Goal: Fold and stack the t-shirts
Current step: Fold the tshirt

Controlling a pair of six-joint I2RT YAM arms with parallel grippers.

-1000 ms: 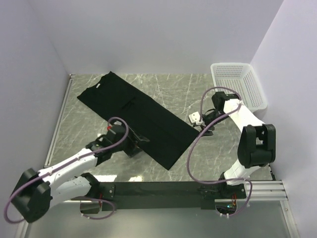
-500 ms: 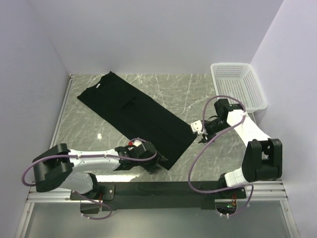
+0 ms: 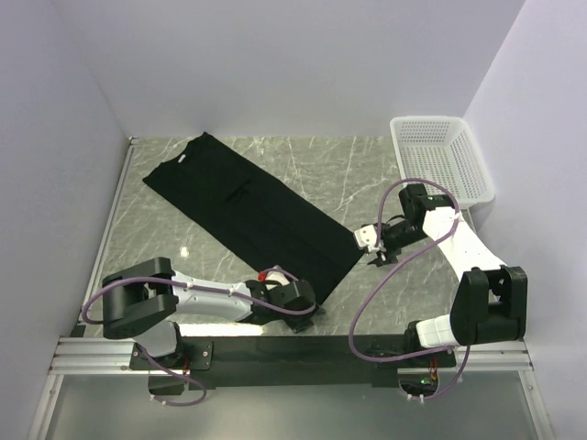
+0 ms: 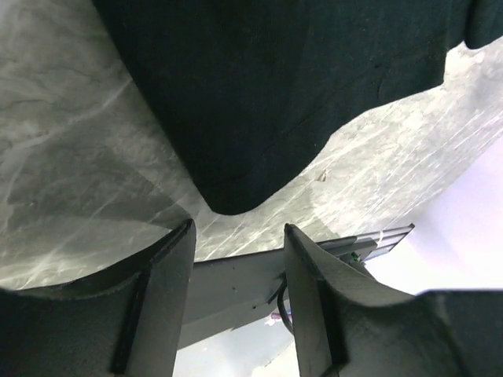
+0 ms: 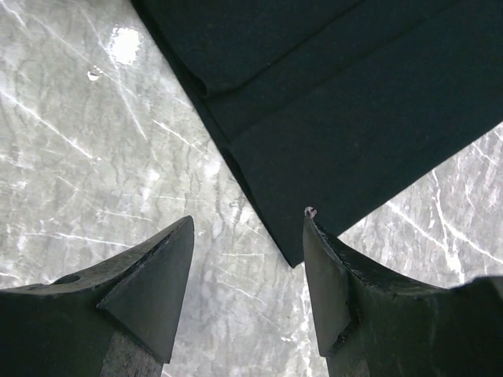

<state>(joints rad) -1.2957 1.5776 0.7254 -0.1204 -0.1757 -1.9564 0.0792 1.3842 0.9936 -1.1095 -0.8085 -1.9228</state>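
Your left gripper [image 4: 237, 229] has swung to the t-shirt [image 3: 248, 206] near corner, fingers apart, gripping nothing; right gripper [image 5: 248, 220] likewise; basket [image 3: 438, 119] stands well apart.

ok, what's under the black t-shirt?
The t-shirt lies flat on the grey marble table, which shows along its edges. Overlapping folded layers show near its hem in the right wrist view. Whatever lies beneath the cloth is covered.

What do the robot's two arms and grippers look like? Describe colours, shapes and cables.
Both the left arm and right arm have white link shells with black joints, and a loose purple cable loops along each. The left gripper and right gripper each have two dark, wedge-shaped fingers tapering to a point.
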